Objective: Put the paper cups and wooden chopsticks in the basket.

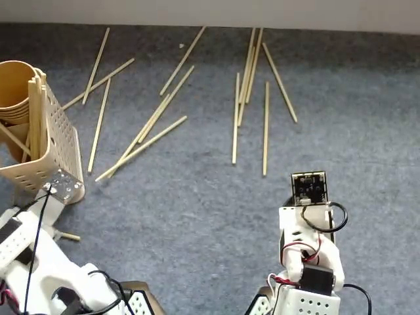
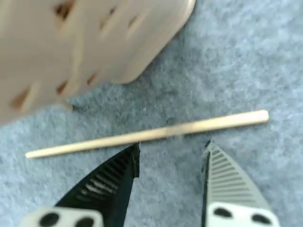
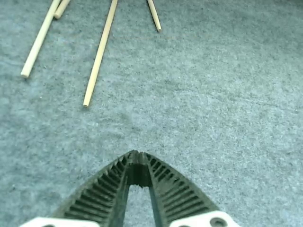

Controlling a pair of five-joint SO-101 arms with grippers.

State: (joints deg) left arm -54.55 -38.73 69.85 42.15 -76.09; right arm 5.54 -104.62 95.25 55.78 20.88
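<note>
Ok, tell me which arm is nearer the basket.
Left. The left arm holds its open jaws just short of the basket, one chopstick lying between; the right arm, jaws shut, is far off across the carpet.

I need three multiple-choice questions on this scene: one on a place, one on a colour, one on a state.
1. Where are the paper cups? A) in the basket B) on the carpet C) in a gripper
2. What colour is the basket? A) red B) beige C) black
3. How is the right gripper? A) open B) shut on a chopstick C) shut, empty
Answers: 1 A, cups stacked inside it; 2 B, its wall is beige; 3 C, jaws meet, nothing between.
</note>
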